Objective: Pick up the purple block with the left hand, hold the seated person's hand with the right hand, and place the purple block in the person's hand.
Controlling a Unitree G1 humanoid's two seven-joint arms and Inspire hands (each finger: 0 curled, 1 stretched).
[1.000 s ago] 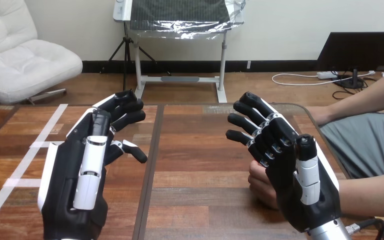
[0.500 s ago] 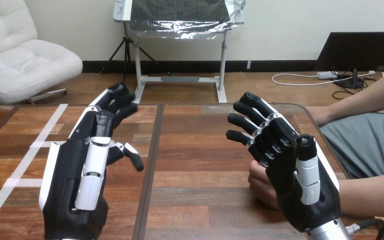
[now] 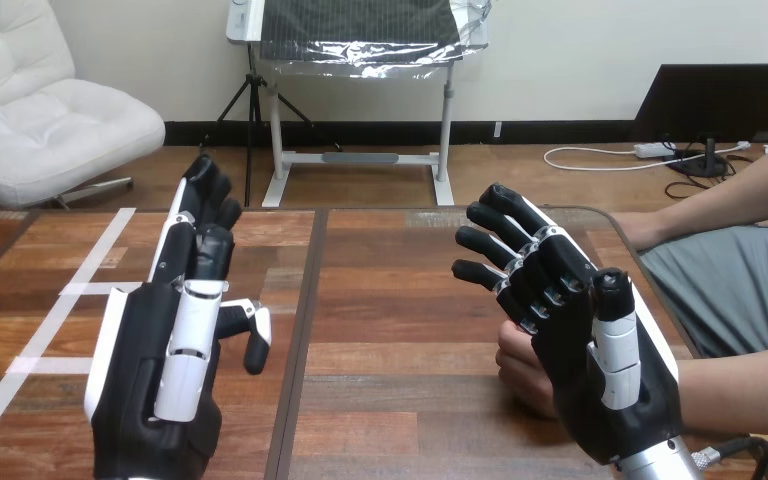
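My left hand [image 3: 155,385] is raised over the table's left half with its thumb side toward me. Its fingers [image 3: 200,215] stretch straight away from me, but a lower finger sticks out to the right, and it is open with nothing in it. My right hand [image 3: 600,375] is raised at the right, open, with its fingers [image 3: 505,255] reaching up and to the left. The person's hand [image 3: 520,370] lies on the table just left of and partly behind my right palm. No finger of mine is curled round it.
The person's forearm [image 3: 745,390] comes in from the right edge, and their other arm [image 3: 730,200] rests at the table's far right corner. White tape lines [image 3: 60,310] cross the table's left part. A dark seam [image 3: 300,330] runs down the wooden table.
My left hand's fingers have swung from pointing up and to the right to pointing straight away, closer together. Its lower finger has dropped lower. My right hand and the person's hand have stayed still.
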